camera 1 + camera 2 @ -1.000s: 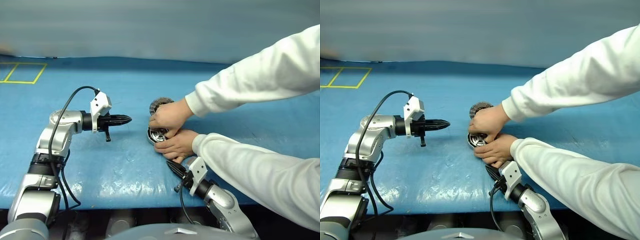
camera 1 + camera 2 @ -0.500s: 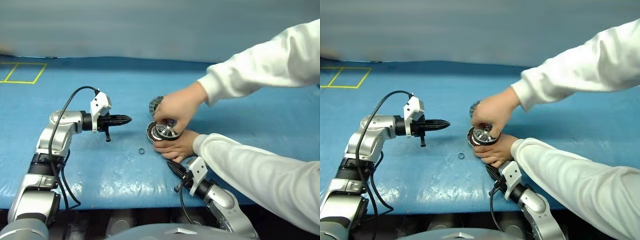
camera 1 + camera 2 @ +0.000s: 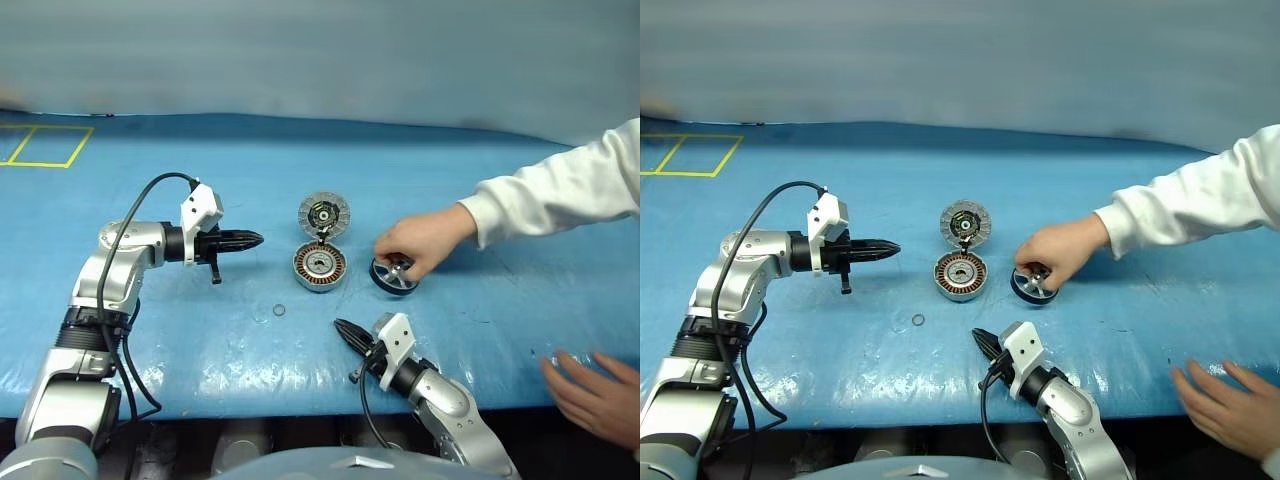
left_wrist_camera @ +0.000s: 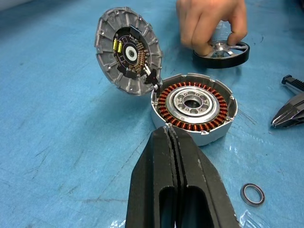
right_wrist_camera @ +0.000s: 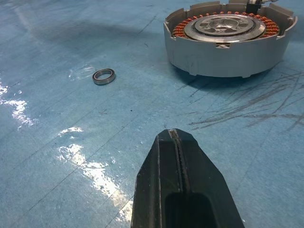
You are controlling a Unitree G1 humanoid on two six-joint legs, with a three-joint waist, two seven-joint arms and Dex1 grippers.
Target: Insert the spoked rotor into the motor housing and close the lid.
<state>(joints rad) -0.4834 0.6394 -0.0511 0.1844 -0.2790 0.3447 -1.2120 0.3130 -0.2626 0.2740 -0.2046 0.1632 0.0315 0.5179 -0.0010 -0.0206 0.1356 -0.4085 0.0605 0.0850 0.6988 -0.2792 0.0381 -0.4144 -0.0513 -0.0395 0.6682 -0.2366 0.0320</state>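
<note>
The spoked rotor (image 3: 395, 275) lies flat on the blue mat (image 3: 200, 180), at about 3 o'clock from the open motor housing (image 3: 319, 267), with a person's hand (image 3: 420, 245) on it. The right gripper (image 3: 347, 333) is nearer than the left gripper (image 3: 250, 239). Both are pressed together, holding nothing.

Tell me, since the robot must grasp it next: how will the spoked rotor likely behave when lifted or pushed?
The spoked rotor looks rigid: thick black rim, metal spokes. It is probably heavy for its size. Lying flat on the blue mat it should slide rather than roll, but set on edge it would likely roll. The polished hub may be slippery; the rim probably offers the surer hold.
</note>
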